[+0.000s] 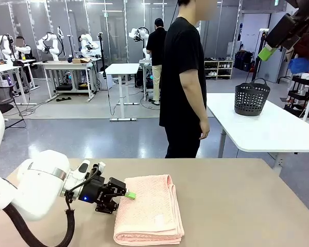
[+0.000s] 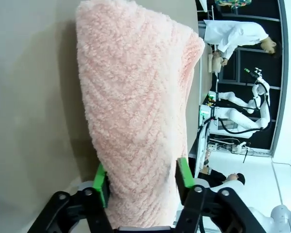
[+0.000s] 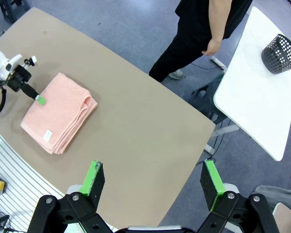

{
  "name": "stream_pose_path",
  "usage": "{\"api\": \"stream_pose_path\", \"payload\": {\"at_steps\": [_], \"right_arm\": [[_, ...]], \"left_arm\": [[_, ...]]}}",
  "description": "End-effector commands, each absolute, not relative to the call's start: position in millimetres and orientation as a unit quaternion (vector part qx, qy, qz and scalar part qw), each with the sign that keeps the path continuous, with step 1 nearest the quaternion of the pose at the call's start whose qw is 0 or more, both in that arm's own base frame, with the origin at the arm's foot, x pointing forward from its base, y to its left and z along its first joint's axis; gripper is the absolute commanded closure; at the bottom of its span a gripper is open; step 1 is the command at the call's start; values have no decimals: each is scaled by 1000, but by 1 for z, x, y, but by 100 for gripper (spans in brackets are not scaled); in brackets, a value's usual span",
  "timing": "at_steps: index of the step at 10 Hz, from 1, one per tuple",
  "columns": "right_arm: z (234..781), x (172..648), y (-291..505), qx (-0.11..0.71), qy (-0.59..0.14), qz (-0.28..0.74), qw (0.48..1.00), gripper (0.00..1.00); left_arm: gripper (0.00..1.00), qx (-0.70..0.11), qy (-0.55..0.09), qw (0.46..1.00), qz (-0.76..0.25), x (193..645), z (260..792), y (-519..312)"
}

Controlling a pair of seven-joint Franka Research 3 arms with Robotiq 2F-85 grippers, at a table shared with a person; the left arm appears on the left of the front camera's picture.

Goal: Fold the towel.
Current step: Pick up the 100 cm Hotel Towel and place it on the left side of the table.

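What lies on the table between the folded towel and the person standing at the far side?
Nothing: the front view shows bare tan table from the towel to the far edge where the person stands; the right wrist view agrees.

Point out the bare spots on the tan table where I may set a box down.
The widest free stretch runs from the towel rightward to the tan table's right edge. A bare strip also lies between the towel and the far edge by the person. The near left is crowded: the left gripper has its fingers around the towel's left edge.
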State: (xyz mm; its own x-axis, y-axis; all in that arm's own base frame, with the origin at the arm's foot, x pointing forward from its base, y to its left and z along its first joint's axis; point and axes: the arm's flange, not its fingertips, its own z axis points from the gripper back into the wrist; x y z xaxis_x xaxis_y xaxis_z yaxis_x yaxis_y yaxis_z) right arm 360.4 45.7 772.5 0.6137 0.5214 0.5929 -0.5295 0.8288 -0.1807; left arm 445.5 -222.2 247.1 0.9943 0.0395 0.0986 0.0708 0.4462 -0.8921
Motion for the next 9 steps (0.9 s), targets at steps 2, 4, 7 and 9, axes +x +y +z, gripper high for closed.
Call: {"api": "stream_pose_path", "payload": {"at_steps": [2, 4, 7, 9], "right_arm": [[771, 360, 45, 5, -328, 291, 899, 0], [771, 360, 45, 5, -328, 291, 899, 0], [771, 360, 45, 5, -328, 291, 899, 0], [771, 360, 45, 5, -328, 291, 899, 0]], "left_arm": [[85, -538, -72, 840, -15, 450, 246, -220], [100, -535, -72, 842, -18, 450, 248, -219], [100, -531, -71, 844, -29, 450, 249, -221], [91, -526, -60, 849, -12, 448, 248, -218]]}}
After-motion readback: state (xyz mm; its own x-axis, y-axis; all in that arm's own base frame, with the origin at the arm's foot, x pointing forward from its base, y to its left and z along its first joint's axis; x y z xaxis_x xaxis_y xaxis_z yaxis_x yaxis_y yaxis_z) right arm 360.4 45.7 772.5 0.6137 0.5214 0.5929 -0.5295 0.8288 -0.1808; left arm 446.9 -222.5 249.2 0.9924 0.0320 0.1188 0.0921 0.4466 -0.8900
